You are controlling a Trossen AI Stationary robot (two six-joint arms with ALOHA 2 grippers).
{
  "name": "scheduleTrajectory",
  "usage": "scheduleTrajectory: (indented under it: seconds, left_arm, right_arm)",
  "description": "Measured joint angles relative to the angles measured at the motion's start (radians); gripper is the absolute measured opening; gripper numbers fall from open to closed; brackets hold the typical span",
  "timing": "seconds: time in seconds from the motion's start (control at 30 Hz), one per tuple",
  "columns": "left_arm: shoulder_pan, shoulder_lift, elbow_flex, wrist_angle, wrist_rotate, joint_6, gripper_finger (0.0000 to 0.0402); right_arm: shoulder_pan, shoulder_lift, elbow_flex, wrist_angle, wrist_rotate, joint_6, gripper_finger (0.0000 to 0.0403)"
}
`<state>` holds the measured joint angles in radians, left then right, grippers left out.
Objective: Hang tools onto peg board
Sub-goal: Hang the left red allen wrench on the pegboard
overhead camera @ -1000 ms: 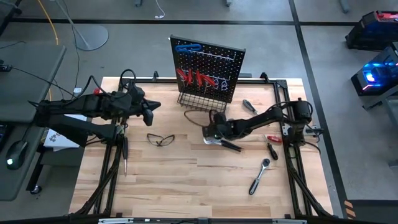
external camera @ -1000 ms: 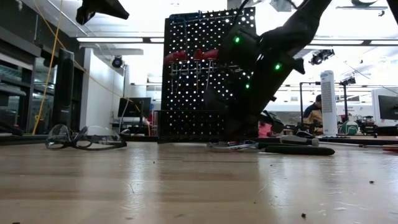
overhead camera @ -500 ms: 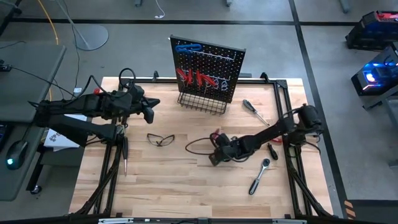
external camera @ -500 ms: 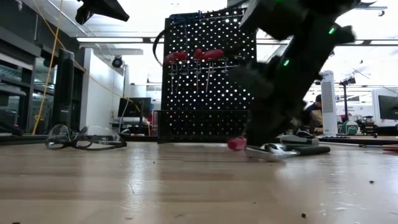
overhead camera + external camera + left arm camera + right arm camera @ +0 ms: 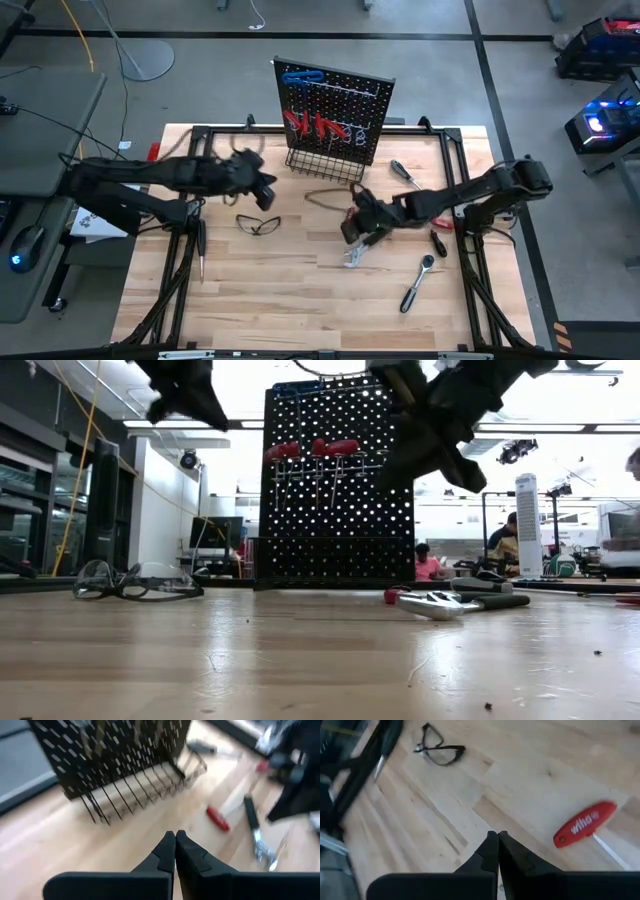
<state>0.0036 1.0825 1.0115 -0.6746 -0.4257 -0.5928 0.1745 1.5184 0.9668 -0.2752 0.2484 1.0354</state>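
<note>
Pale wood planks make up the worktop (image 5: 270, 280), the largest thing in view. At its far edge stands the black peg board (image 5: 335, 110), upright, with a blue T-key on its top row, red-handled tools hung mid-panel, and a wire basket (image 5: 325, 165) along its foot.

The left end effector (image 5: 268, 188) hangs above the worktop between the board and a pair of safety glasses (image 5: 258, 224), fingers pressed together and empty. The right end effector (image 5: 352, 230) hovers near the middle of the worktop, just in front of the basket, fingers likewise closed on nothing.

Loose tools lie on the right half: an adjustable wrench just beside the right end effector, a chrome ratchet (image 5: 416, 283) nearer the front, a screwdriver (image 5: 407, 176) beside the board, and a red T-handled key (image 5: 585, 823) under the right wrist.
</note>
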Motion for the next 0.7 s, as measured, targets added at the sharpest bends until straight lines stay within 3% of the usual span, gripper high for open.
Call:
scheduleTrajectory:
  seconds: [0.13, 0.27, 0.37, 0.47, 0.6, 0.7]
  left_arm:
    - [-0.001, 0.108, 0.0, 0.005, 0.075, -0.005, 0.0]
    - [-0.015, 0.171, 0.0, 0.06, 0.176, 0.018, 0.0]
    - [-0.027, 0.183, 0.0, 0.102, 0.213, 0.026, 0.0]
    - [-0.032, 0.167, 0.0, 0.134, 0.215, 0.018, 0.0]
    - [-0.038, 0.121, 0.0, 0.156, 0.208, -0.003, 0.0]
    - [-0.044, 0.081, 0.0, 0.158, 0.179, -0.029, 0.0]
  right_arm:
    - [-0.051, 0.002, 0.0, -0.027, -0.164, -0.041, 0.0]
    - [-0.063, 0.009, 0.0, -0.087, -0.284, -0.329, 0.0022]
    - [-0.063, 0.009, 0.0, -0.132, -0.279, -0.607, 0.0074]
    - [-0.073, 0.017, 0.0, -0.175, -0.197, -0.782, 0.0144]
    - [-0.122, 0.062, 0.001, -0.217, -0.154, -0.832, 0.0222]
    - [-0.159, 0.115, 0.001, -0.215, -0.174, -0.835, 0.0236]
